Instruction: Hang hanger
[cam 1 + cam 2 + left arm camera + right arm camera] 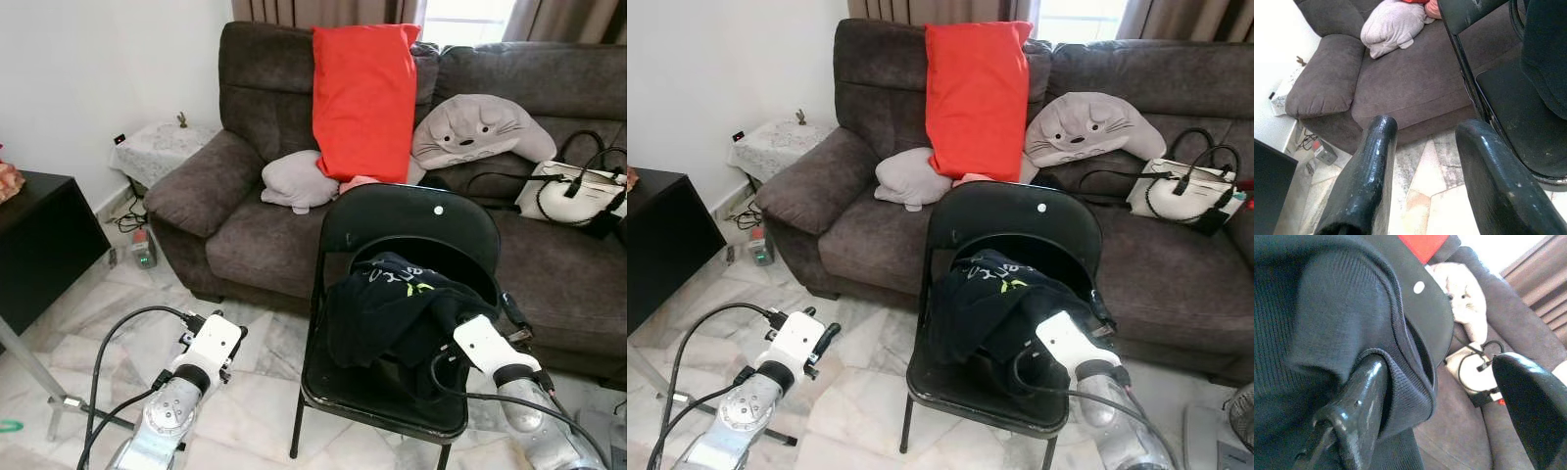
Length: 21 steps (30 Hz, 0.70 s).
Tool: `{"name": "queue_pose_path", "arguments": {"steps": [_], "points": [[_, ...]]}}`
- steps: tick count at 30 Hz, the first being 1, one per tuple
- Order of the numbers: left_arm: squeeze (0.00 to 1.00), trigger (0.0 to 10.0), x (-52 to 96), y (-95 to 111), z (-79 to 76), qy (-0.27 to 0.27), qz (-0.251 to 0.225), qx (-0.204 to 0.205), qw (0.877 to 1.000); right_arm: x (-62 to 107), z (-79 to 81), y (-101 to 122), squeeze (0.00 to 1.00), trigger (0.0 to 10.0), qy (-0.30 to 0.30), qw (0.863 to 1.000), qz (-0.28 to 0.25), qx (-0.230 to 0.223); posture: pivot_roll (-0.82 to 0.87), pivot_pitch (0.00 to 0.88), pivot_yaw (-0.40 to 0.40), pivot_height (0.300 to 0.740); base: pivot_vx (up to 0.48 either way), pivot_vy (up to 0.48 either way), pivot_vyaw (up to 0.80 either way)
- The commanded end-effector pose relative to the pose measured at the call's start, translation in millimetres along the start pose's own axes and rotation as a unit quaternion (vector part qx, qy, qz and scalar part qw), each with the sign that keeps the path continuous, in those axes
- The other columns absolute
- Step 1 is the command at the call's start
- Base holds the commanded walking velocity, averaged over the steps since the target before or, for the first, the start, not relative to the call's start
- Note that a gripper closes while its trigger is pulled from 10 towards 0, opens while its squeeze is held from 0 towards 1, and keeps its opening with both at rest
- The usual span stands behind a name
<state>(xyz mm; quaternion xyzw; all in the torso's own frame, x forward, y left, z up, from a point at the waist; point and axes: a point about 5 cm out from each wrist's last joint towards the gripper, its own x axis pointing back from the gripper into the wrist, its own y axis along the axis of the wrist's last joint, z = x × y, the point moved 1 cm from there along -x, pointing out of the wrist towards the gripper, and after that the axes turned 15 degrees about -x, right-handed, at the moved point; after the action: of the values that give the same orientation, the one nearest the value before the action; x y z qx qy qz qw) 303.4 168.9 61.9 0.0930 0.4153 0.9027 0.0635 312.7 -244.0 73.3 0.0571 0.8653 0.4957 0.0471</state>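
Note:
A dark garment (392, 304) with a green and white print lies heaped in and over a black tub on the seat of a black folding chair (411, 220) in front of me. No hanger can be made out in the folds. My right gripper (1442, 364) is open at the garment's right side. One finger (1359, 401) presses against a ribbed cuff (1400, 396), and the other finger (1533, 401) stands clear of it. In the eye views this gripper (511, 318) sits by the chair's right edge. My left gripper (1429, 126) is open, low over the floor left of the chair, holding nothing.
A brown sofa (245, 245) stands behind the chair, carrying a red cushion (364, 93), a grey plush (475, 127), a small grey pillow (299, 181) and a white handbag (573, 191). A black cabinet (34, 240) stands at the left, with cables on the marble floor (255, 392).

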Motion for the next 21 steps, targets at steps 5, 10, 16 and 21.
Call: {"name": "queue_pose_path", "arguments": {"steps": [5,10,16,21], "points": [[0.0,10.0,1.5,-1,-2.2,0.004,0.005,0.049,0.999,57.9,24.9,3,0.0,10.0,-0.022,0.984,-0.013,-0.177,0.01,0.008,0.051,0.74,0.0,0.0,0.0],[0.0,10.0,0.8,4,-4.9,0.012,0.004,0.116,0.993,79.7,42.5,0,0.0,10.0,0.024,0.975,0.004,-0.219,0.0,0.009,0.047,0.74,0.0,0.0,0.0],[0.0,10.0,1.4,10,-9.8,0.021,-0.006,0.148,0.989,73.0,34.0,-9,0.0,10.0,-0.024,0.958,0.035,-0.283,-0.01,0.0,0.032,0.74,0.0,0.0,0.0],[0.0,10.0,0.2,14,-13.2,0.029,-0.014,0.154,0.988,67.2,29.9,-9,0.0,10.0,-0.045,0.936,0.051,-0.344,-0.01,0.0,0.015,0.74,0.0,-0.076,0.0]]}}
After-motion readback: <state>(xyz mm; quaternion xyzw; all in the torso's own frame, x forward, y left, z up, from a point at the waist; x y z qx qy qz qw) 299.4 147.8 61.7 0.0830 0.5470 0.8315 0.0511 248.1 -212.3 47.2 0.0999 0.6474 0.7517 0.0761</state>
